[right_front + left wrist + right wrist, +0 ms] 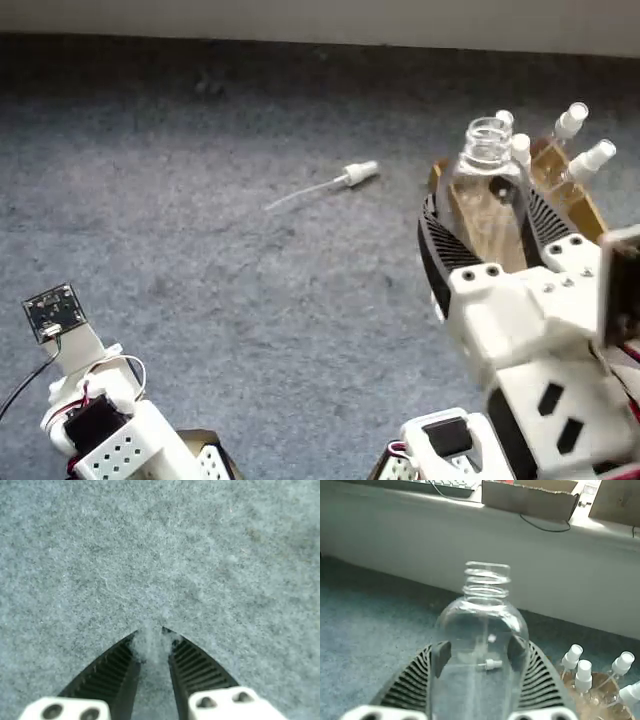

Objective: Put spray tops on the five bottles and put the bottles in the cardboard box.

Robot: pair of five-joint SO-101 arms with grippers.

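**Uncapped bottle held upright for capping.**
The right gripper point(488, 212) clamps the clear bottle point(487, 170) neck-up, presumably to receive the spray top point(355, 176) lying well apart on the carpet point(200, 260). The cardboard box point(591, 213) waits just beyond. The left gripper point(151, 631), narrowly parted, holds nothing.

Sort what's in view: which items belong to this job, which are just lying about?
Job: clear plastic bottle, uncapped, in right gripper; loose white spray top on grey carpet; brown cardboard box with capped bottles.
Lying about: black cable, keyboard on white ledge.
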